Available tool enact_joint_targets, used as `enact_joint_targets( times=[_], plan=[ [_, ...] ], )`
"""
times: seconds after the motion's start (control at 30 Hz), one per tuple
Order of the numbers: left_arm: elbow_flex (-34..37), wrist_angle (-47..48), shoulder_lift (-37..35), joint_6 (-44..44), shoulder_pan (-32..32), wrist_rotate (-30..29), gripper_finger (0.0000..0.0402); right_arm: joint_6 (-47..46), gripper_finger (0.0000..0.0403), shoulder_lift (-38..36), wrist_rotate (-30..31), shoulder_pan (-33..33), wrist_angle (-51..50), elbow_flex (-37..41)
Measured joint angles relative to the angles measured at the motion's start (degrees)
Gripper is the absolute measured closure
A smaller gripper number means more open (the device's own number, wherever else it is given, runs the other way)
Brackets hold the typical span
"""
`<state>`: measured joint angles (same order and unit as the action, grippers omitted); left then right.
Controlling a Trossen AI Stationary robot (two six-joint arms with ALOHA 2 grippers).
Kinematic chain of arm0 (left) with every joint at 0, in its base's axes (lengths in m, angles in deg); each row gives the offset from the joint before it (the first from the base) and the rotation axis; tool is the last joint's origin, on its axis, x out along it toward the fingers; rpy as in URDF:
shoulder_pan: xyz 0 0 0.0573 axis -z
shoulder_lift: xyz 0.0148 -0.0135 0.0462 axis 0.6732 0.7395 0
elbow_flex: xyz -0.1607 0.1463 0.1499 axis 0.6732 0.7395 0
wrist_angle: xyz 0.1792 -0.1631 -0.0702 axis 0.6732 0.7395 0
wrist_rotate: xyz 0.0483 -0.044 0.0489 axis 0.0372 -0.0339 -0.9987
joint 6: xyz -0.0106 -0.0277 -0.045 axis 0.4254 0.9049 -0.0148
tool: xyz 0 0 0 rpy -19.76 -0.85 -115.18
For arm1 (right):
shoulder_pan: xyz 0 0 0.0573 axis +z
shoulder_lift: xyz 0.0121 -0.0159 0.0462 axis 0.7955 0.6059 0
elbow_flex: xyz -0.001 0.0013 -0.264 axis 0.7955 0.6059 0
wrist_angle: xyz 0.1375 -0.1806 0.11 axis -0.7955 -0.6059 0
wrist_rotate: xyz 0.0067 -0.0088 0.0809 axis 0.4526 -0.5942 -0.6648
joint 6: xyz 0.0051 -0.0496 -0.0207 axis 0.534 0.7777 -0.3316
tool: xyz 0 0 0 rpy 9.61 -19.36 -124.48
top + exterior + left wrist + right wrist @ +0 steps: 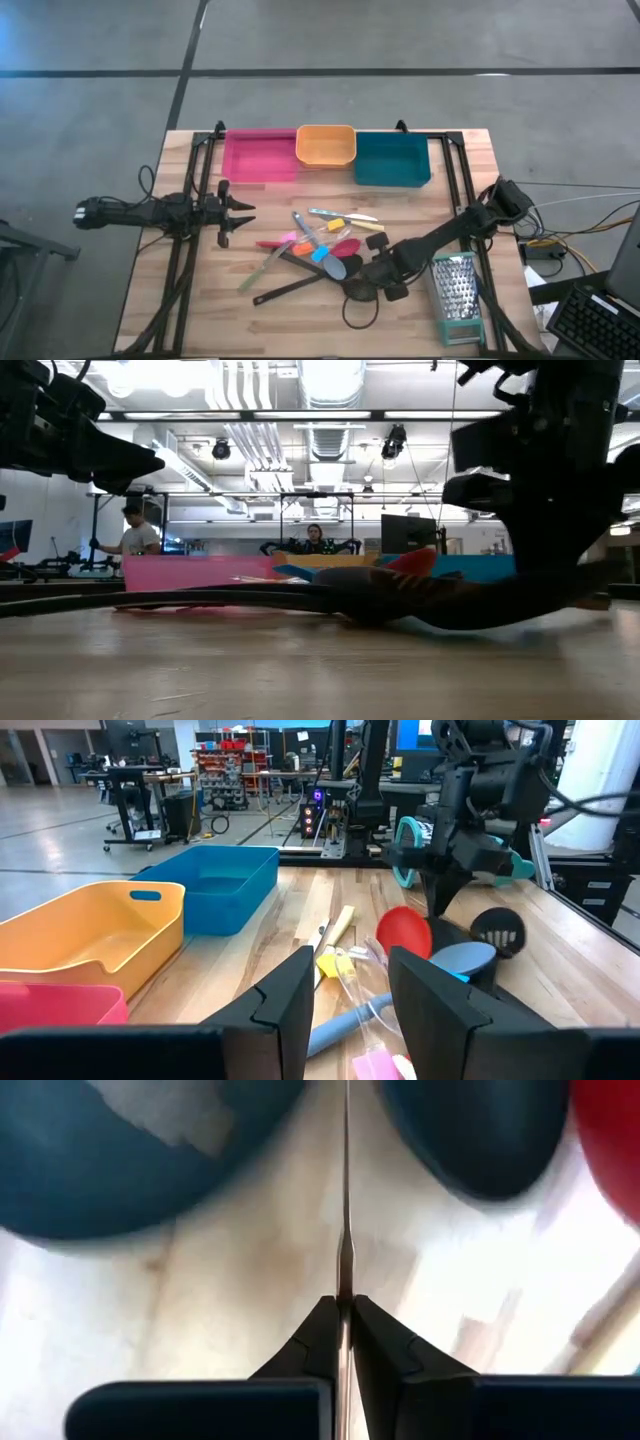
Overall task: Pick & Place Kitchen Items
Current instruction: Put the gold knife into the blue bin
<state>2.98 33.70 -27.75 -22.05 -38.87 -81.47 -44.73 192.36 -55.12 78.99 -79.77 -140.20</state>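
Observation:
The kitchen items [320, 250] lie in a loose pile mid-table. Among them are a black long-handled spoon [295, 290], a red spoon [403, 932], a grey-blue spoon [462, 960], a black slotted spoon [497, 930] and a yellow piece [335, 963]. My right gripper [362, 283] points steeply down at the pile's right near end. Its fingers are shut [345, 1315] on something thin. My left gripper [240, 212] waits level at the table's left, open [350, 1005], with nothing between its fingers. My right gripper pinches a thin dark strip [345, 1270], seen edge-on, between its two fingertips. The fingers come from above, pointing down. The strip runs on past the fingertips between two dark rounded spoon bowls. Which utensil it belongs to, and whether it is lifted, I cannot tell.
A pink bin [258, 155], an orange bin [326, 145] and a teal bin [392, 158] stand in a row at the far edge. A metal grater [457, 295] lies at the right near corner. A black loop [360, 310] lies near my right gripper. People stand in the room beyond.

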Motion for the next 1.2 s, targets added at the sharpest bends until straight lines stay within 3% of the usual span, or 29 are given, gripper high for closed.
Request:
enact_joint_targets(
  times=[0.33,0.5,0.63,0.8,1.2],
  plan=[
    [0.0,0.0,0.02,-0.02,-0.02,0.0,0.0266,-0.41,0.0393,-7.87,0.66,0.64,-6.02,-3.73],
    [0.0,0.0,0.02,0.0,0.0,0.0,0.0266,1.66,0.0392,-15.1,7.51,0.38,-8.79,-3.71],
    [0.0,-0.01,0.02,-0.01,-0.01,-0.01,0.0266,5.89,0.0393,-20.39,16.73,-1.89,-9.47,-3.55],
    [0.0,0.0,0.02,-0.02,0.0,0.0,0.0266,12.94,0.0392,-23.89,21.19,-8.54,-9.68,-3.35],
    [0.0,-0.01,0.02,0.0,-0.01,0.0,0.0266,25.78,0.0391,-27.33,21.65,-32.56,-9.89,-3.35]
  ],
)
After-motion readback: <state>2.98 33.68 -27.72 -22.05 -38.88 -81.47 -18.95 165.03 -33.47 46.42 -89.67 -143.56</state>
